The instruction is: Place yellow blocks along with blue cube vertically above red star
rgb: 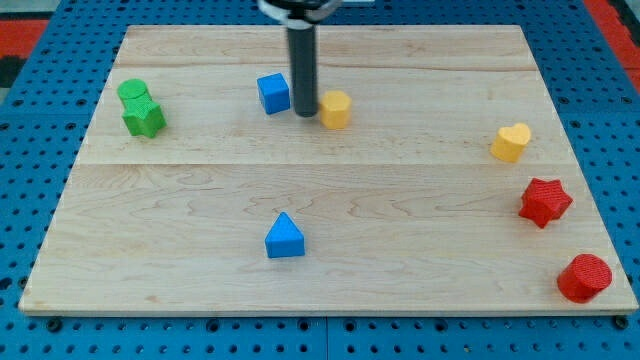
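Observation:
The blue cube sits at the board's upper middle. A yellow block, roughly hexagonal, lies just to its right. My tip is between the two, touching or nearly touching the yellow block's left side and close to the cube's right side. A second yellow block, heart-shaped, lies at the view's right. The red star sits just below and right of the yellow heart.
A red round block lies at the lower right corner. A blue triangle sits at lower middle. Two green blocks touch each other at the upper left. The wooden board ends on a blue pegboard.

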